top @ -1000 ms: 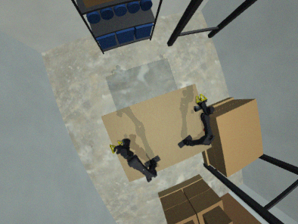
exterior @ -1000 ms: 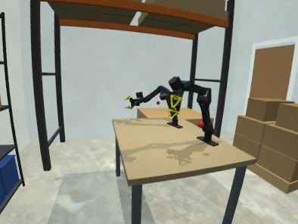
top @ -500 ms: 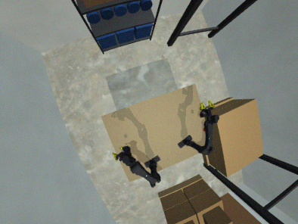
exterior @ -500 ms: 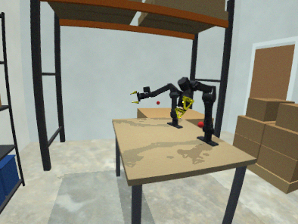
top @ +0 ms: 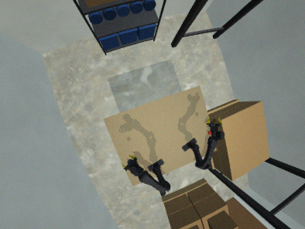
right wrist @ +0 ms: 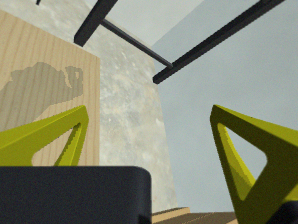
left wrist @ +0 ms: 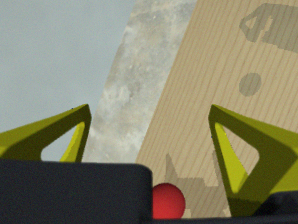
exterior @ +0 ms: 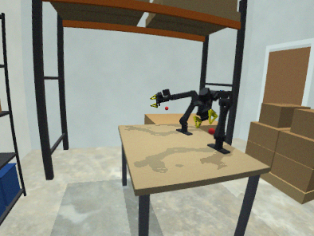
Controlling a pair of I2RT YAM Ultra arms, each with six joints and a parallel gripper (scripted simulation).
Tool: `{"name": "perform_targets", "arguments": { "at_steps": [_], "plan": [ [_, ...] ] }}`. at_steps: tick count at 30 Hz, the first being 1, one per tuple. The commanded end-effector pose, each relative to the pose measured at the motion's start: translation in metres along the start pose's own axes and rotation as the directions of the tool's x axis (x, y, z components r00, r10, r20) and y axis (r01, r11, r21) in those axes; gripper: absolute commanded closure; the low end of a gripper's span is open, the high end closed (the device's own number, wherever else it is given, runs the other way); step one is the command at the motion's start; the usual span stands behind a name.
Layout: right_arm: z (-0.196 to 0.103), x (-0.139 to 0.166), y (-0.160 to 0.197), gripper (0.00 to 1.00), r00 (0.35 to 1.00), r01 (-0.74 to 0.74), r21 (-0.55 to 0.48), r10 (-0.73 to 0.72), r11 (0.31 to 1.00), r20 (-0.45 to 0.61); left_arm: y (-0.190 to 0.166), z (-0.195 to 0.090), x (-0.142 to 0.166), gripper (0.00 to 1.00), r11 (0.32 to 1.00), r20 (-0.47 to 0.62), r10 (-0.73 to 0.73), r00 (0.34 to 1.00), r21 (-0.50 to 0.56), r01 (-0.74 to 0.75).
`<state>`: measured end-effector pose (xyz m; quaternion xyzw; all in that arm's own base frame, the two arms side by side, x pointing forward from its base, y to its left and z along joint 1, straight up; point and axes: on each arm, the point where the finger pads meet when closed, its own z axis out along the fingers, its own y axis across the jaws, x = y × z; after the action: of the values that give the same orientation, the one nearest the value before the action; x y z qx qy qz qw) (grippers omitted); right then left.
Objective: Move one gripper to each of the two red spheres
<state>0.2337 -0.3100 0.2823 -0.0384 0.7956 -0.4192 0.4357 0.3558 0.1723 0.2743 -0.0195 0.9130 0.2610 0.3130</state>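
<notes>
My left gripper (exterior: 205,118) is open and empty and points down over the table's near right part. One red sphere (exterior: 211,131) floats just below and beside its fingers. In the left wrist view this sphere (left wrist: 168,200) shows at the bottom edge, behind the yellow fingertips. My right gripper (exterior: 153,101) is open and empty, stretched out high past the table's far edge. The other red sphere (exterior: 166,108) hangs just below the hand, behind the fingertips; it also shows in the top view (top: 210,132). The right wrist view (right wrist: 150,107) does not show it.
A large cardboard box (top: 241,135) stands right beside the right arm. Stacked boxes (exterior: 284,147) stand past the table's right side. A black rack (top: 209,19) stands ahead of the right gripper. A shelf with blue bins (top: 120,23) stands further off.
</notes>
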Motion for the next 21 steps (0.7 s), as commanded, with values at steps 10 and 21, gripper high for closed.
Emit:
{"name": "perform_targets", "arguments": {
  "at_steps": [10, 21],
  "plan": [
    [-0.099, 0.054, 0.027, 0.0, 0.81, -0.512, 0.204, 0.548, 0.834, -0.209, -0.001, -0.021, 0.048, 0.0, 0.911, 0.118, -0.41, 0.904, 0.017, 0.411],
    [-0.143, 0.084, 0.051, 0.0, 0.519, -0.712, 0.424, 0.826, 0.56, -0.22, -0.014, -0.02, 0.086, 0.0, 0.828, 0.108, -0.561, 0.821, 0.039, 0.56]
  ]
}}
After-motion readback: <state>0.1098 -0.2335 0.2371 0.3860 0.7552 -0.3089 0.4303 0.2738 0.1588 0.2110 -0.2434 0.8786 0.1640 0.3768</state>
